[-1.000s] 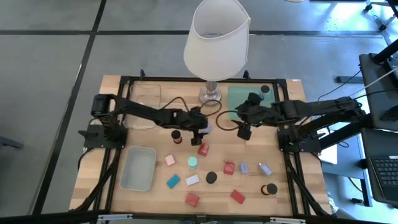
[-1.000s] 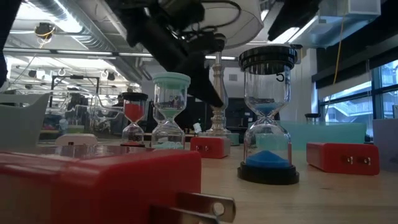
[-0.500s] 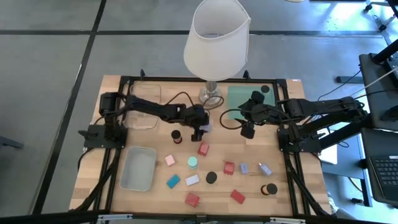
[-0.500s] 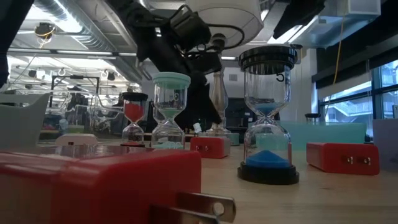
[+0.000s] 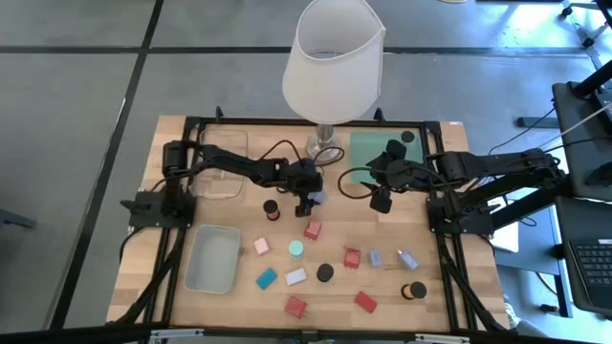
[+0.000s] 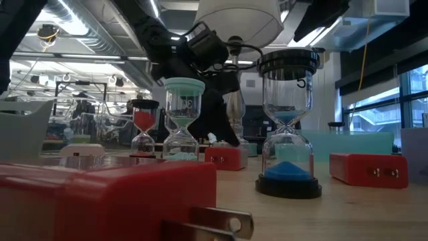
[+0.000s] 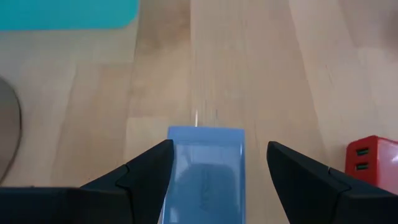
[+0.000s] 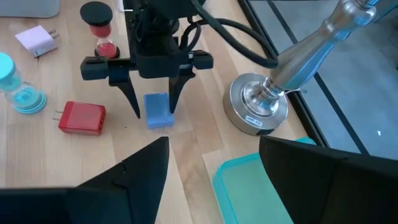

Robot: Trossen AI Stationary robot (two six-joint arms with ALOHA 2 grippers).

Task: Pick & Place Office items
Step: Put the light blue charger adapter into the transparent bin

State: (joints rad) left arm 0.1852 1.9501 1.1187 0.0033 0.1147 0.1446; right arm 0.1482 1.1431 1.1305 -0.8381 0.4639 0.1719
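My left gripper (image 5: 311, 201) is open at the table's middle, just near of the lamp's foot. Its fingers stand on either side of a lavender-blue plug-like block (image 7: 205, 168), which stands on end on the wood (image 8: 157, 112). My right gripper (image 5: 376, 204) is open and holds nothing, hovering by the green mat's near edge. The other office items lie loose on the near half of the table. Among them are red blocks (image 5: 313, 229), a pink one (image 5: 261, 246), a teal one (image 5: 266, 278), lavender ones (image 5: 375, 258) and small sand timers with mint (image 5: 296, 248) and black (image 5: 325, 272) caps. My left gripper comes at the block from above, pointing down, one finger (image 7: 146, 168) close against the block's side and the other standing off with a gap. Whether the near finger touches the block, I cannot tell. The block's lower end (image 8: 158, 124) rests on the table.
The white-shaded lamp (image 5: 330, 57) stands at the far middle, its metal foot (image 8: 258, 102) close to both grippers. A clear tray (image 5: 222, 158) sits far left, a grey-blue bin (image 5: 212, 258) near left, a green mat (image 5: 373, 153) far right. A red-sand timer (image 5: 272, 208) stands left of my left gripper.
My left gripper has come down toward the table beside the lamp's foot, as the low view shows, and its arm has swung a little. My right arm has kept still.
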